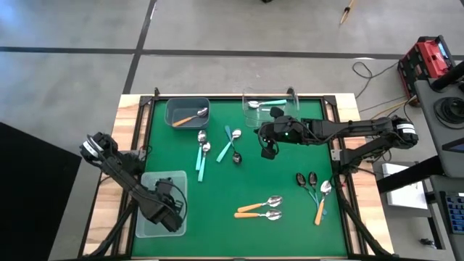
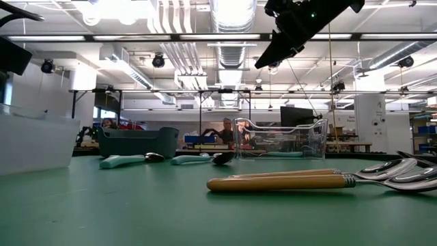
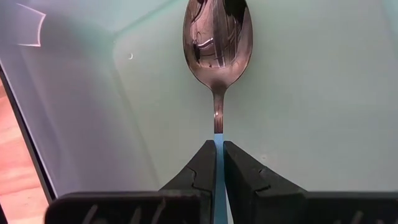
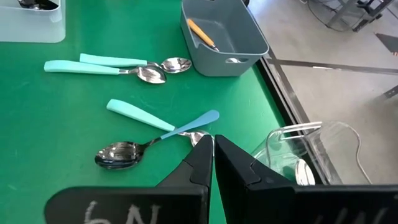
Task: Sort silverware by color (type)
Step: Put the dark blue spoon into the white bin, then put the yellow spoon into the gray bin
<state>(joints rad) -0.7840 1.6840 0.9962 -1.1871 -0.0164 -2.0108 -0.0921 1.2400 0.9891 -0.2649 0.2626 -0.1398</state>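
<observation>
**A:** What has my left tool (image 3: 219,163) got?

**B:** Its fingers are pinched on the thin light-blue handle of a dark-bowled spoon (image 3: 217,43), glossy and oval, inside the frosted plastic bin (image 1: 148,217) at lower left of the high view.

**A:** And my right tool (image 1: 268,153)?

**B:** Closed on nothing, hanging above the green felt worktop (image 1: 217,188) at centre right.

**A:** The rest of the silverware?

**B:** Two teal-handled spoons (image 1: 202,156) side by side at centre left, a crossed pair (image 1: 230,145) beside them. Two orange-handled spoons (image 1: 259,210) lie parallel at lower centre. Dark spoons and one orange (image 1: 313,190) sit lower right. The grey tub (image 1: 187,112) holds an orange one, the clear bin (image 1: 270,98) a teal.
</observation>
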